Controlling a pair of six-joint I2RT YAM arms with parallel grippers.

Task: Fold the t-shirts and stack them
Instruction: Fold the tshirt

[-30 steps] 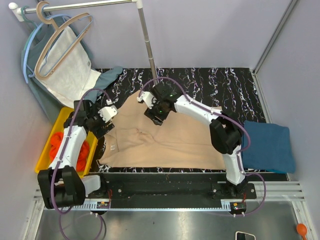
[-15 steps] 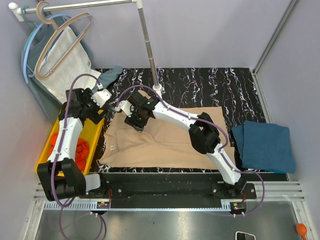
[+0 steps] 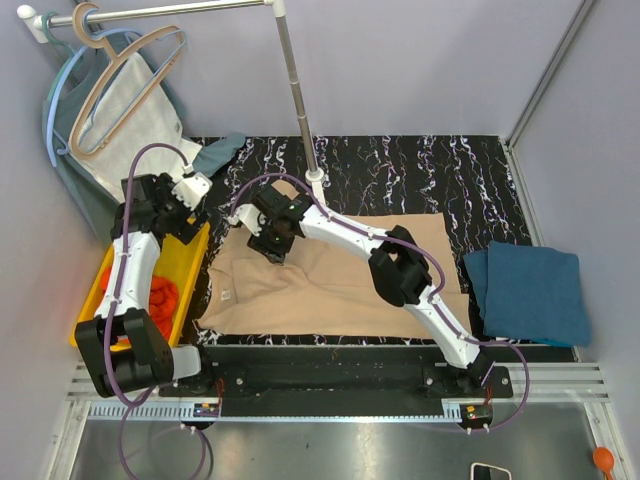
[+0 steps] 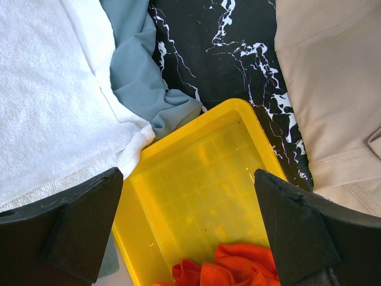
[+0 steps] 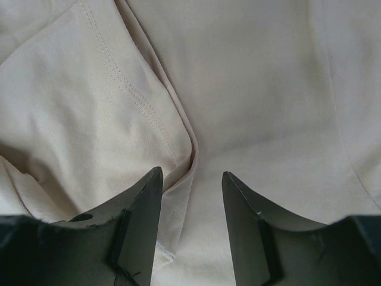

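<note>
Right gripper (image 5: 191,174) straddles a beige t-shirt (image 5: 268,89) fold, perhaps touching.

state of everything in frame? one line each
beige t-shirt: spread out, a ridge raised in the fabric.
dark blue t-shirt: folded, at the right.
orange-red t-shirt: crumpled in the bin.
yellow bin: upright, mostly bare.
white towel: draped, its edge over the bin's corner.
left gripper: open, empty, above the bin.
right gripper: open, jaws either side of the ridge.

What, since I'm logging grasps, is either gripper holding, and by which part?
Nothing. The left gripper is open over the yellow bin; the right gripper's open jaws straddle a fold of the beige t-shirt.
</note>
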